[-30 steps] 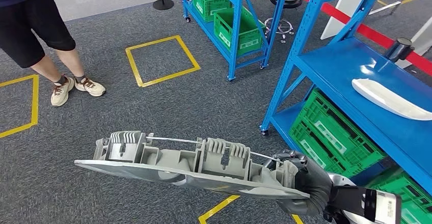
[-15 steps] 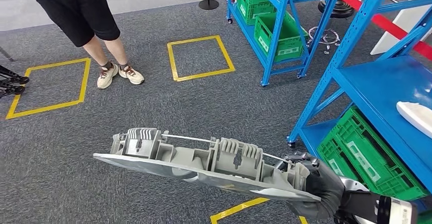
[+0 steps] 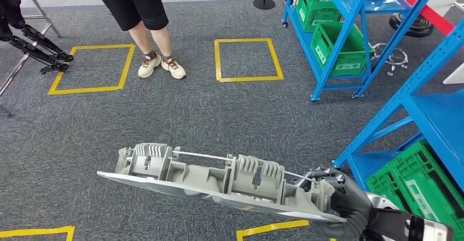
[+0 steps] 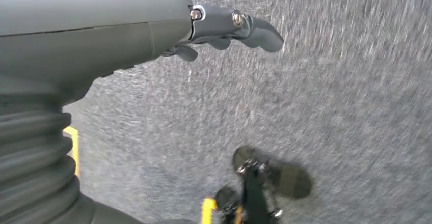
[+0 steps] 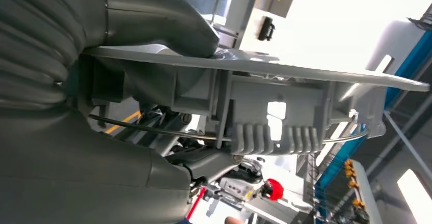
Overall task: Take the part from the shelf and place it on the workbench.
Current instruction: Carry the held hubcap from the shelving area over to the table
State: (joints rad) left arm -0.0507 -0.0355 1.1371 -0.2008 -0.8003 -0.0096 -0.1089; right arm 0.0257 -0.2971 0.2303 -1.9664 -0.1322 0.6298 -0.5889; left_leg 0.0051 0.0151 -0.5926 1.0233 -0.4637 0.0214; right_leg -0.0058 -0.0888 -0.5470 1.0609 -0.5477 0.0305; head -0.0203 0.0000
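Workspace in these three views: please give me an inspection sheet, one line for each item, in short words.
Surface: grey carpet floor with yellow tape squares; workbench: nothing seen.
Job's things: long grey part, held at one end, reaching out across the floor.
Clutter: green crates on the blue shelves.
Hands: right hand grips the part; left hand holds nothing, fingers apart, over the carpet.
Cables: nothing seen.
Surroundings: a person's legs standing near; black robot legs on a metal stand; post base.

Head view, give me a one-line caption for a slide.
Right hand carries a long grey part over grey carpet, blue shelving alongside, a person standing ahead.
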